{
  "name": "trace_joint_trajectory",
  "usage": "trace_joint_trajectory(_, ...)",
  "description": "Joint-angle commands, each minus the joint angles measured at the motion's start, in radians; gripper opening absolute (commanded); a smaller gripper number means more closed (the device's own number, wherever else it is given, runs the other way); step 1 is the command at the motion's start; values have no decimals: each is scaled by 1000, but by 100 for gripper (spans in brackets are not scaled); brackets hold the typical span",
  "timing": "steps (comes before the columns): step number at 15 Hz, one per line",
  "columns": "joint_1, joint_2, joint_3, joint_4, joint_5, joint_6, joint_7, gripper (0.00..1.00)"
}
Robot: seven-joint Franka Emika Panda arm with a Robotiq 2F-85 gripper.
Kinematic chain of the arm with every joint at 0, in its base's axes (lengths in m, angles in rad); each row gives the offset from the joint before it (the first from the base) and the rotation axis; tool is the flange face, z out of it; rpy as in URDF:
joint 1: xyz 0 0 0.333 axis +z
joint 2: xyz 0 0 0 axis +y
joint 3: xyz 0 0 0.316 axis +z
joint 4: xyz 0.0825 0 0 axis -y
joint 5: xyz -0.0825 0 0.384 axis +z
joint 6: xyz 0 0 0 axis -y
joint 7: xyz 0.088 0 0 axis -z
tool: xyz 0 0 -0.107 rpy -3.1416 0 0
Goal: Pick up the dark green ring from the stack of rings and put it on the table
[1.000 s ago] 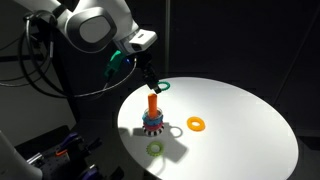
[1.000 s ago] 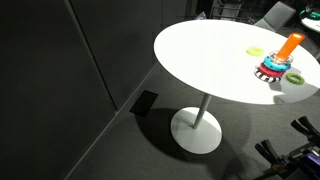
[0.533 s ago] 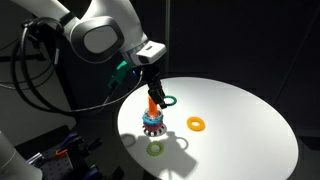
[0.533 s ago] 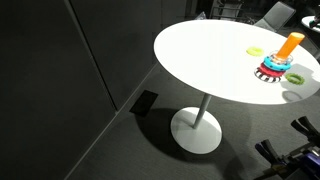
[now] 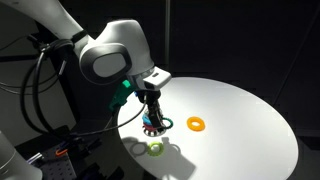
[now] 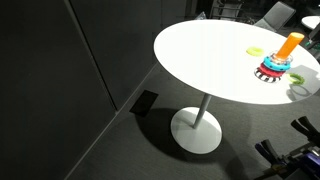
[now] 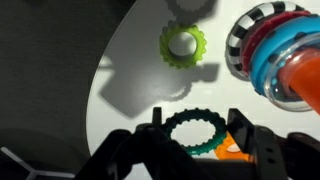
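the table [image 5: 245,125] is the biggest thing i have: a round white top, bare across the wide stretch beyond the orange ring [image 5: 197,125], so the free room is out there. the arm [image 5: 110,55] leans in from the dark side and reaches down over the crowded part near the rim. the stack of rings [image 7: 262,50] stands upright, with red and blue rings round an orange peg. in the wrist view it sits just beside my tool, apart from it.

the gripper [image 7: 196,140] is low over the white top, its fingers [image 7: 150,148] set wide apart against either side of the dark green ring [image 7: 195,118], which lies flat between them. i cannot tell if the ring touches the surface. the table's edge curves past close on one side of it in the wrist view (little margin there). the pale yellow-green ring [image 7: 182,43] lies flat nearby, clear of both the stack and the held ring, and close to the rim in an exterior view [image 5: 155,148].
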Motion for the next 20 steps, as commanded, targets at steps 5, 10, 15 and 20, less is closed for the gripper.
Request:
trace_joint_trajectory(5, 76, 113, -92, 10, -111, 5, -15, 42)
trace_joint_trajectory(10, 131, 161, -162, 10, -278, 54, 70, 42)
trace_joint_trajectory(15, 181, 182, -205, 6, -327, 80, 92, 42)
trace_joint_trajectory(20, 210, 176, -216, -2, -303, 69, 64, 100)
